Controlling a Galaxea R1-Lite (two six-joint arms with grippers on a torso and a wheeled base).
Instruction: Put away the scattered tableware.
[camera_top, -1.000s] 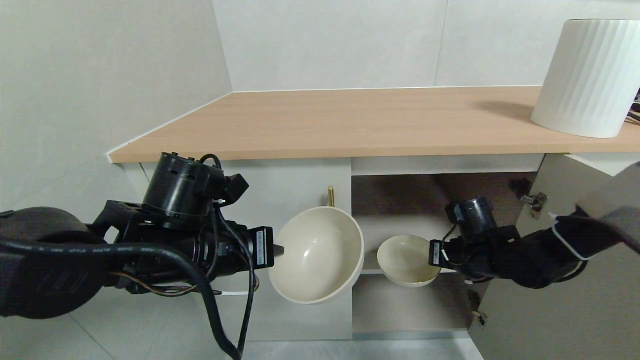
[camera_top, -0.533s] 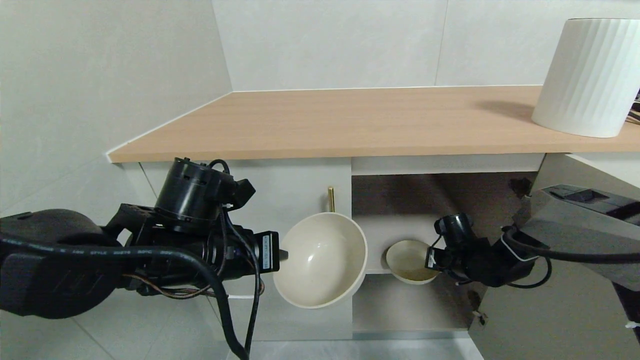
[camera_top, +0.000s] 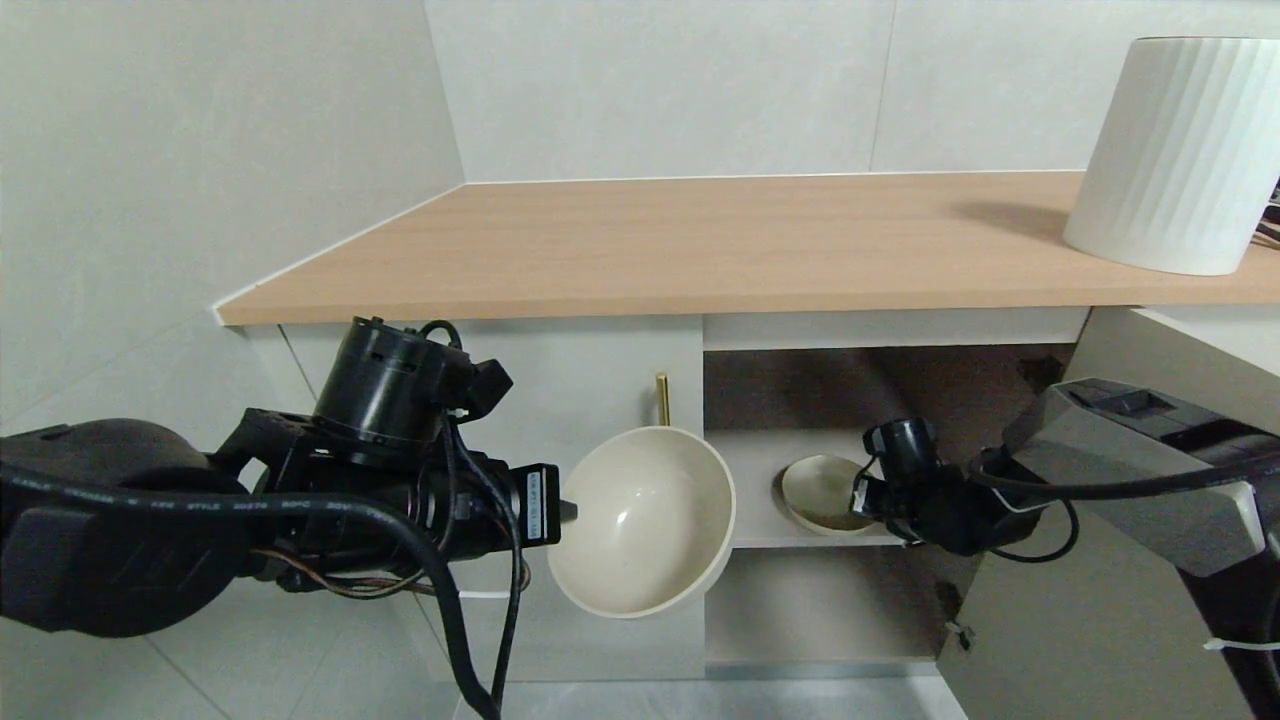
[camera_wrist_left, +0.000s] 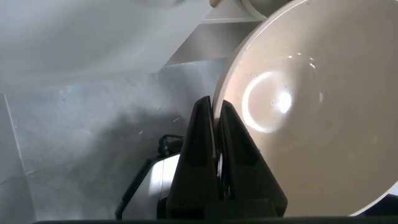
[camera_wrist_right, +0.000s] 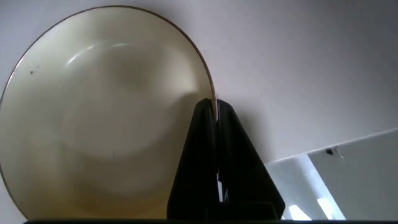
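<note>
**Head view.** My left gripper (camera_top: 562, 510) sits at approx 7 o'clock from frame ctr, clamped on the rim of the big bowl (camera_top: 640, 520). The bowl hangs tipped, opening toward the cam, in front of the closed cabinet door (camera_top: 590, 380). The brass handle (camera_top: 661, 398) is at 12 o'clock of the bowl, just above its rim.

My right gripper (camera_top: 858, 497) is at 3 o'clock of the big bowl, reaching into the open compartment and pinching the rim of the small bowl (camera_top: 820, 492). The small bowl is tilted, opening toward the cam, low over the shelf (camera_top: 752, 490). Can't tell if it touches the shelf. The two bowls are apart, w/ part of the open compartment between them. The open door (camera_top: 1100, 620) is at 4 o'clock of frame ctr. The wooden countertop (camera_top: 700, 240) runs across above, and a white ribbed container (camera_top: 1180, 150) stands on it at 2 o'clock.

**Left wrist view.** My left fingers (camera_wrist_left: 200, 143) are pressed together on the big bowl's rim, one inside and one outside, w/ only the thin wall between. The bowl's inside is glossy cream w/ a bright highlight. Grey surface behind.

**Right wrist view.** My right fingers (camera_wrist_right: 202, 143) are closed on the small bowl's rim the same way. The bowl is cream inside w/ a thin dark line at the lip. Pale cabinet surface behind it.
</note>
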